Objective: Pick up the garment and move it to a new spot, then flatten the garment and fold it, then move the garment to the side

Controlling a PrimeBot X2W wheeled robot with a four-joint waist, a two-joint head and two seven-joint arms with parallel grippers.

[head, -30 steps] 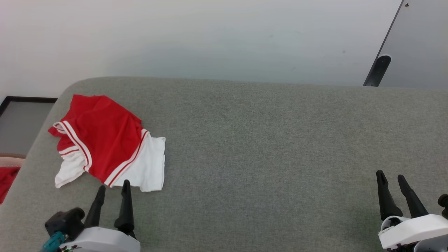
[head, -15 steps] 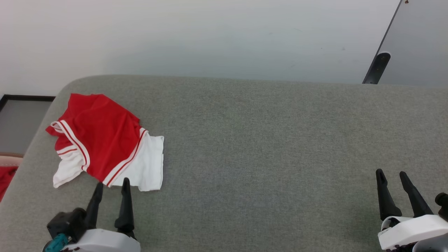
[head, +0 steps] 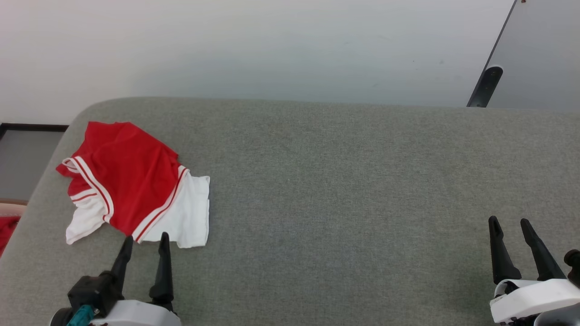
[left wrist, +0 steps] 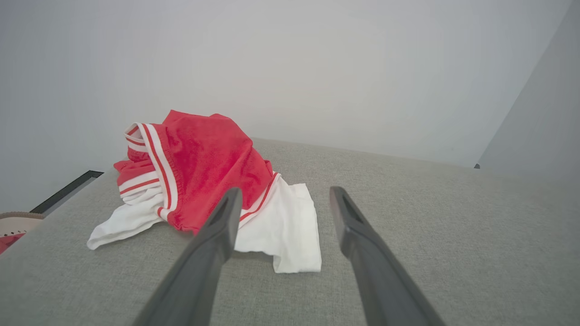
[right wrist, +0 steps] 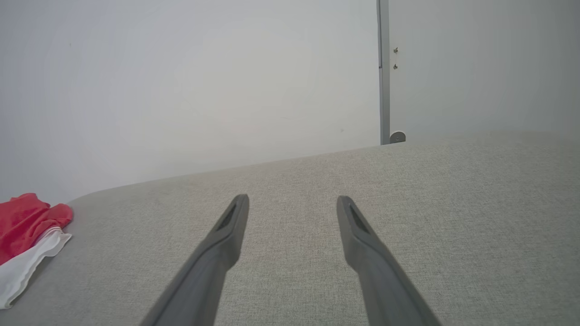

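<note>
The garment (head: 129,174) lies crumpled at the far left of the grey upholstered surface (head: 344,181), red on top with white sleeves spread toward me. In the left wrist view the garment (left wrist: 204,163) sits just ahead of the fingers. My left gripper (head: 146,239) is open, its fingertips well above the surface, short of the garment's near white edge, nothing between them. My right gripper (head: 509,222) stands open far to the right, empty. The right wrist view catches the garment (right wrist: 22,226) at its left edge, and the gripper (right wrist: 293,199) open over bare fabric.
A white wall (head: 253,50) rises behind the surface. A grey door panel with a dark stop (head: 484,86) stands at the back right. Past the surface's left edge lie dark floor and a bit of red cloth (head: 7,228).
The head view has shifted slightly, so the whole scene sits a little higher and to the left. My left gripper has stayed short of the garment's near edge. The garment has not moved.
</note>
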